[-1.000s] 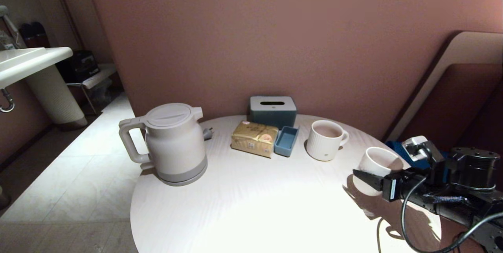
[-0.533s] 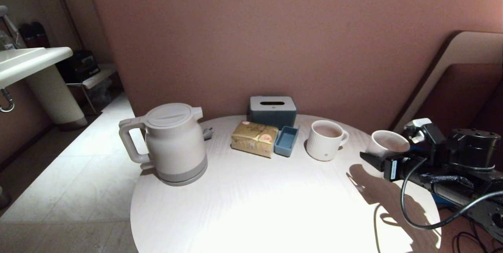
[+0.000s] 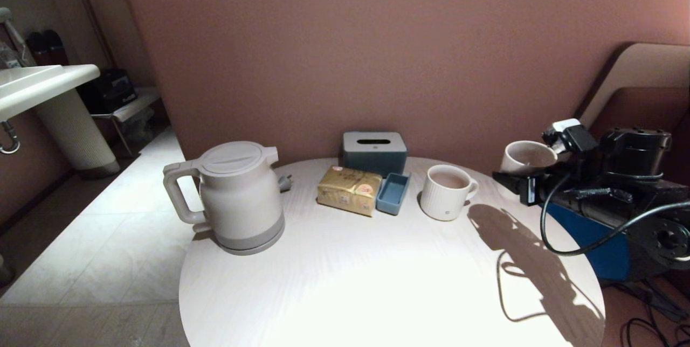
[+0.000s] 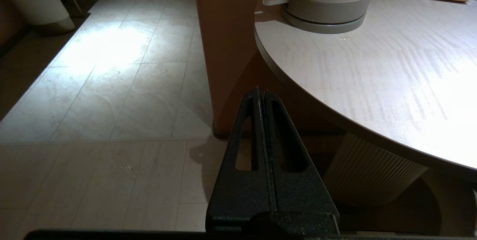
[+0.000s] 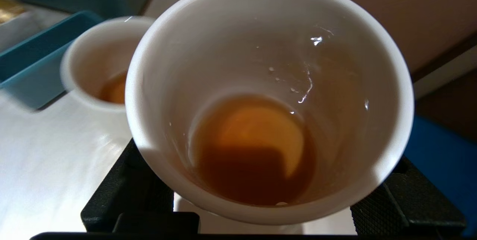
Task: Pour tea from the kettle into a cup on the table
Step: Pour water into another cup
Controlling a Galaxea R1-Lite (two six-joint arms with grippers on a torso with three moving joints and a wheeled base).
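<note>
The right gripper [image 3: 525, 174], jaws pinching the tea-holding cup [image 3: 525, 156], hangs over the counter's [image 3: 377, 282] right edge, with the kettle [image 3: 237, 196] far across by the left gripper [image 4: 261, 96], whose jaws are pressed together.

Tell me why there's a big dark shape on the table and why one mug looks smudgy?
Head view: the dark shape on the table is the shadow of the right gripper holding the cup. Right wrist view: the ribbed mug is blurred; the held cup looks sharp.
</note>
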